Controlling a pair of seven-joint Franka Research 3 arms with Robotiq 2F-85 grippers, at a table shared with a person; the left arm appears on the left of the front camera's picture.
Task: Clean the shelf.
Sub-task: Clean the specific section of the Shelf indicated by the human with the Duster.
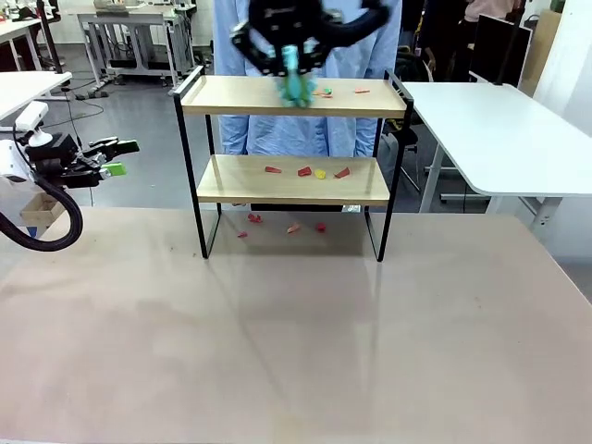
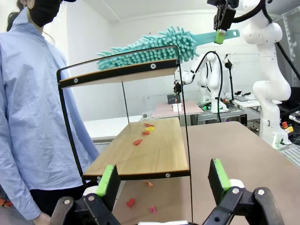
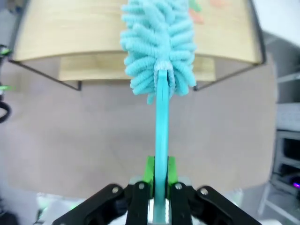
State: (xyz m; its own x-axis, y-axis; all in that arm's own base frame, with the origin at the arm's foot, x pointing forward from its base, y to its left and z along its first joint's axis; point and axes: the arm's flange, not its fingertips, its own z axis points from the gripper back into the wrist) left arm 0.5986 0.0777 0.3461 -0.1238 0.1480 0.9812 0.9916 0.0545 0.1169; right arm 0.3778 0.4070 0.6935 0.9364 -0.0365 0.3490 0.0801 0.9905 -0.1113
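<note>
Front cam's fixed on my side of the table [image 1: 296, 351], looking across at the shelf [image 1: 240, 95] from a fair way back. Left wrist cam's low and near one end of it, looking along the boards. Right wrist cam looks down the duster [image 3: 159, 51] onto the top board. All three share the shelf.

Right gripper [image 1: 289, 57] is pretty smeared in the front view and its arm runs off the top edge, so the jaws are hard to read there. The duster [image 3: 159, 42] head gets clipped by the right wrist view's top edge. The scraps [image 1: 305, 171] on the shelf [image 1: 231, 95] boards are too tiny to identify. The person [image 1: 370, 46] is partly hidden behind the shelf.
</note>
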